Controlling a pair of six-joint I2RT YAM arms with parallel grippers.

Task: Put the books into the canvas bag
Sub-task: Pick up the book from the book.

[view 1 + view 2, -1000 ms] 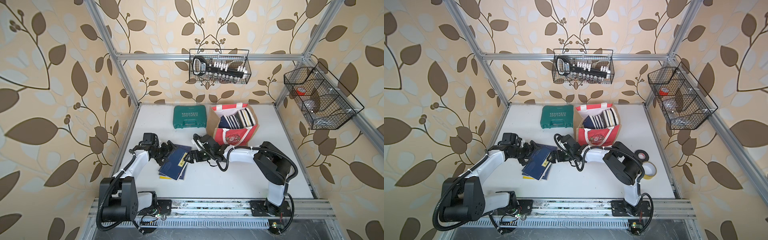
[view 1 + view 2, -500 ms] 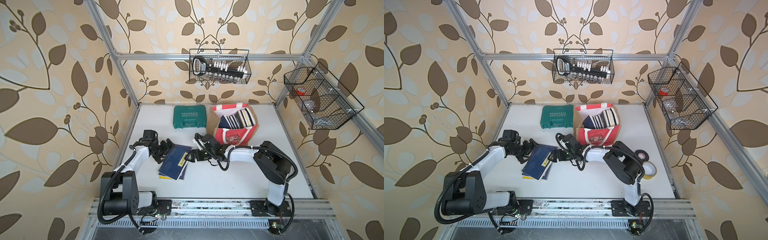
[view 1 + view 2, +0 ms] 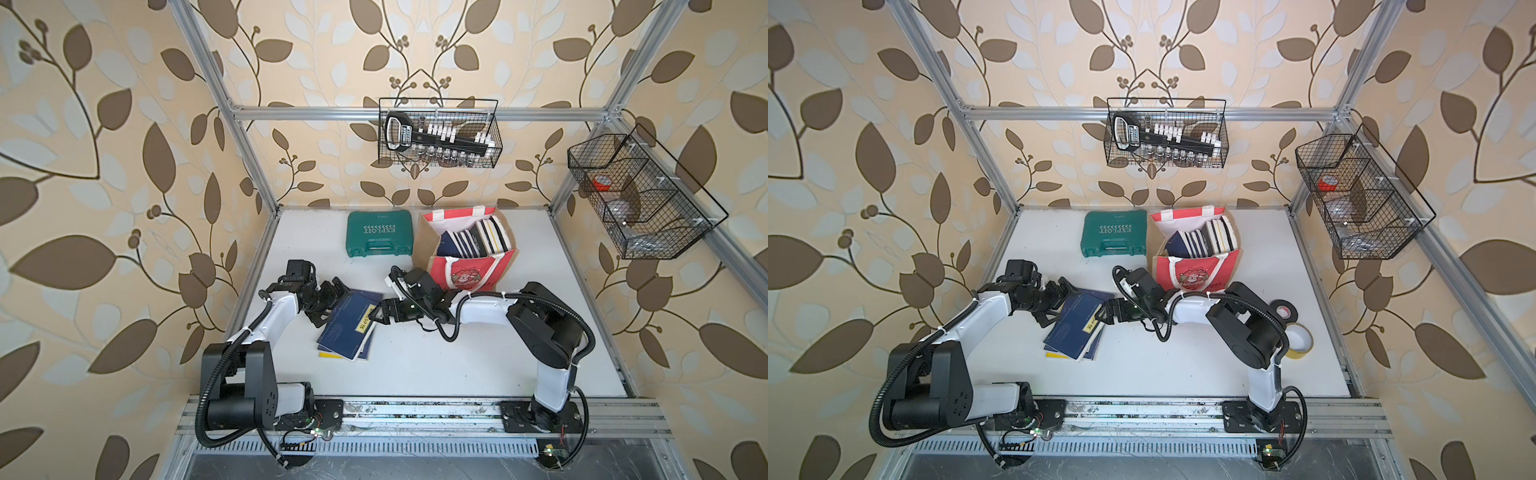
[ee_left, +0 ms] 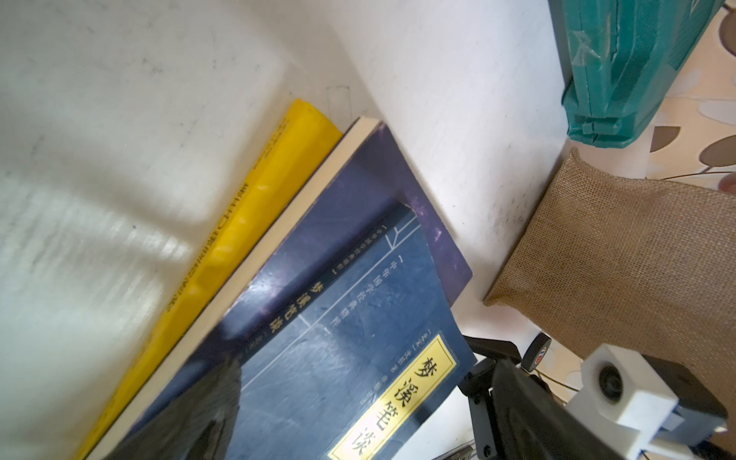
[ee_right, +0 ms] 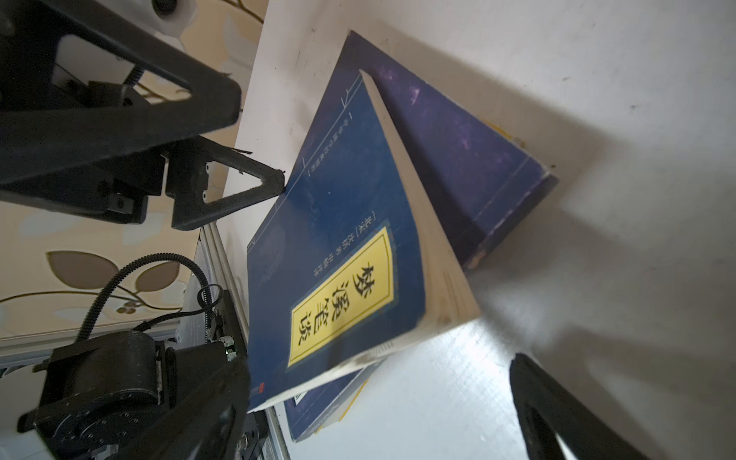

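Both released: my left hand [image 3: 326, 306] touches the tilted navy paperback [image 3: 347, 332] (light, floppy, slick cover), so I'd pinch its lifted page edge with my right hand [image 3: 376, 315]

The top book [image 3: 349, 328] is navy with a yellow title label; a second book [image 4: 255, 223] is yellow. The bag [image 3: 465, 276] has red panels with a cartoon print and tan woven sides. The case [image 3: 379, 232] is green, the table [image 3: 457, 365] white, and the wallpaper [image 3: 104, 166] beige with brown and pale leaves.
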